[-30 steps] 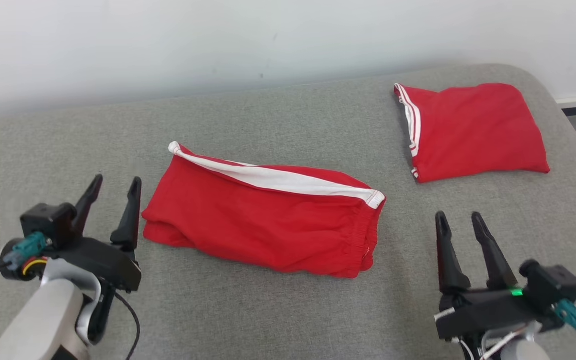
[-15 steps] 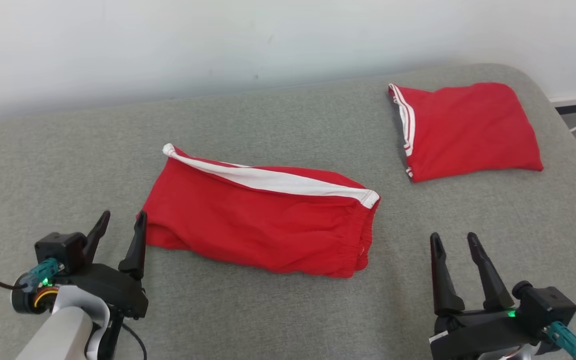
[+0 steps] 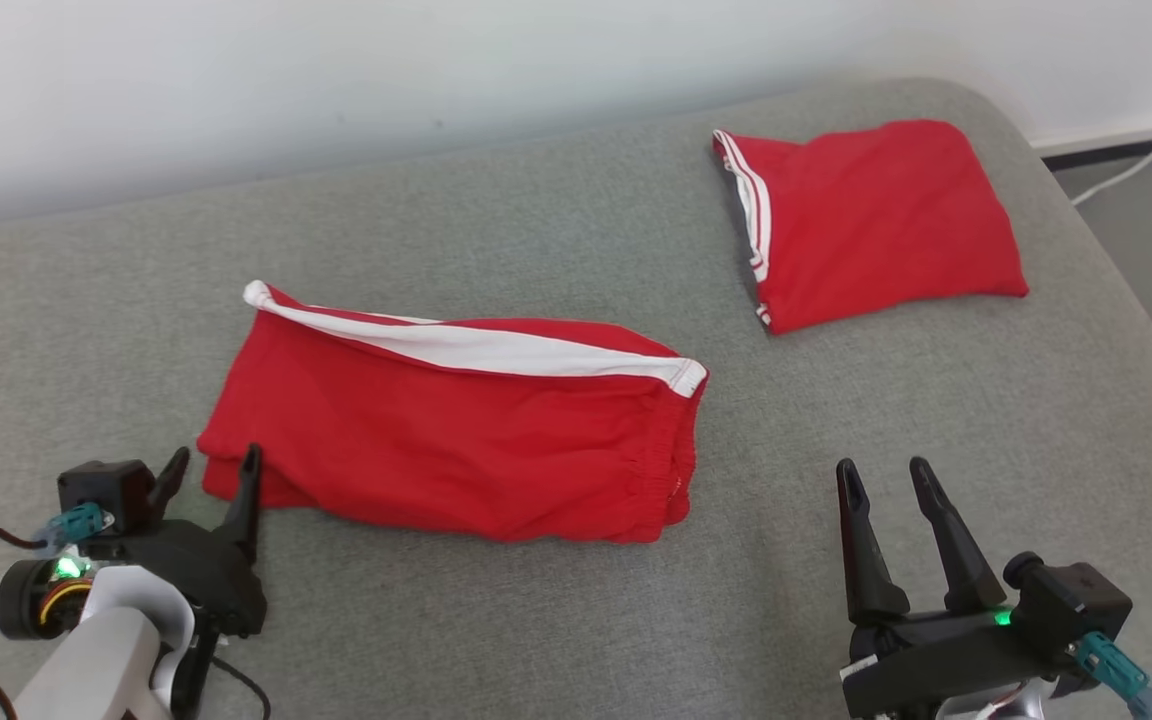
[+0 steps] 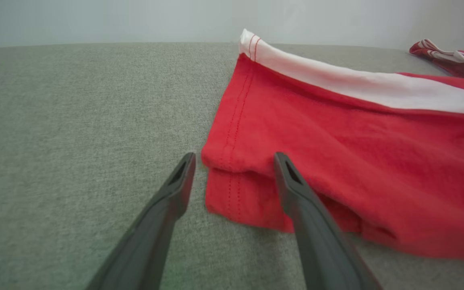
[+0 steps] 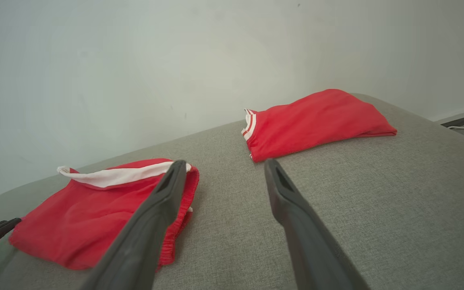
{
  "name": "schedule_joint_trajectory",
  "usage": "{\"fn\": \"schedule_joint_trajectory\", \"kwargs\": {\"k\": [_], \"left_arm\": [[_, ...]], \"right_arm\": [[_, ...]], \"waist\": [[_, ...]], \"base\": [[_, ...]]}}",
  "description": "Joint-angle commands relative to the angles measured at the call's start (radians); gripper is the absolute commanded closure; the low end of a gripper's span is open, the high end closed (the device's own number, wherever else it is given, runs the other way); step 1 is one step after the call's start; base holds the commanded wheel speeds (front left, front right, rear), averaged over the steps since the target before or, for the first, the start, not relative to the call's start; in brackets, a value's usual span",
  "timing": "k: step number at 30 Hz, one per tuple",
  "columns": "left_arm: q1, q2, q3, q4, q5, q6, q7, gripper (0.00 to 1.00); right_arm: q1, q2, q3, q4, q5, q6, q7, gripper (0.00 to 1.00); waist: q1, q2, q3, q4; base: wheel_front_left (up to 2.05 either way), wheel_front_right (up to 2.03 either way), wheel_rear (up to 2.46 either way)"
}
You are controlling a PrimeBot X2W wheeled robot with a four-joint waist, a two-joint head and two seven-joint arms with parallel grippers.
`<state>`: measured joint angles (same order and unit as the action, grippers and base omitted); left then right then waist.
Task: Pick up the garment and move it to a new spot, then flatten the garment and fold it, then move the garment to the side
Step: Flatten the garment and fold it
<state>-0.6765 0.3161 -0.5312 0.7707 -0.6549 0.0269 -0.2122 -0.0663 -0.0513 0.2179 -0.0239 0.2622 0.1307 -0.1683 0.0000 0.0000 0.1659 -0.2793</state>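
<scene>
The garment [image 3: 456, 440] is a pair of red shorts with a white side stripe, folded into a long strip in the middle of the grey padded surface [image 3: 536, 630]. My left gripper [image 3: 214, 465] stands open at its near left corner. In the left wrist view the folded corner of the garment [image 4: 357, 161] lies between the tips of that gripper [image 4: 235, 158]. My right gripper [image 3: 882, 470] is open and holds nothing, above bare cloth to the right of the waistband end. In the right wrist view the garment [image 5: 87, 217] lies left of my right gripper [image 5: 224, 164].
A second folded red garment [image 3: 876, 215] with white trim lies at the far right, also seen as the second garment [image 5: 316, 117]. A pale wall runs behind. The surface rounds off at the right, where floor and a white cable [image 3: 1126, 170] show.
The camera has swung, shifting the whole picture left. My left gripper has lowered to the garment's near left corner. My right gripper has pulled back a little. Both stay open.
</scene>
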Motion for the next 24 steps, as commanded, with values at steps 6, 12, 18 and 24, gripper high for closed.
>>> {"fn": "schedule_joint_trajectory", "kwargs": {"k": [6,12,18,24], "left_arm": [[-0.040,-0.007,-0.016,0.101,0.000,-0.017,0.015,0.00],[-0.064,-0.038,-0.036,0.172,0.002,-0.043,0.016,0.53],[-0.058,-0.064,-0.057,0.205,0.019,-0.047,-0.012,1.00],[-0.011,-0.099,-0.060,0.207,0.008,-0.056,-0.037,1.00]], "right_arm": [[-0.010,0.001,0.002,0.012,0.001,0.000,-0.006,0.00],[-0.016,0.001,0.010,0.023,0.004,0.000,-0.006,0.00],[0.000,0.001,0.016,0.031,0.006,0.000,-0.010,0.00],[0.030,0.001,0.013,0.043,0.007,0.000,-0.009,0.00]], "waist": [[0.0000,0.0000,0.019,-0.020],[0.0000,0.0000,0.007,-0.017],[0.0000,0.0000,-0.031,-0.001],[0.0000,0.0000,-0.093,0.038]], "base": [[0.00,0.00,0.00],[0.00,0.00,0.00],[0.00,0.00,0.00],[0.00,0.00,0.00]]}}
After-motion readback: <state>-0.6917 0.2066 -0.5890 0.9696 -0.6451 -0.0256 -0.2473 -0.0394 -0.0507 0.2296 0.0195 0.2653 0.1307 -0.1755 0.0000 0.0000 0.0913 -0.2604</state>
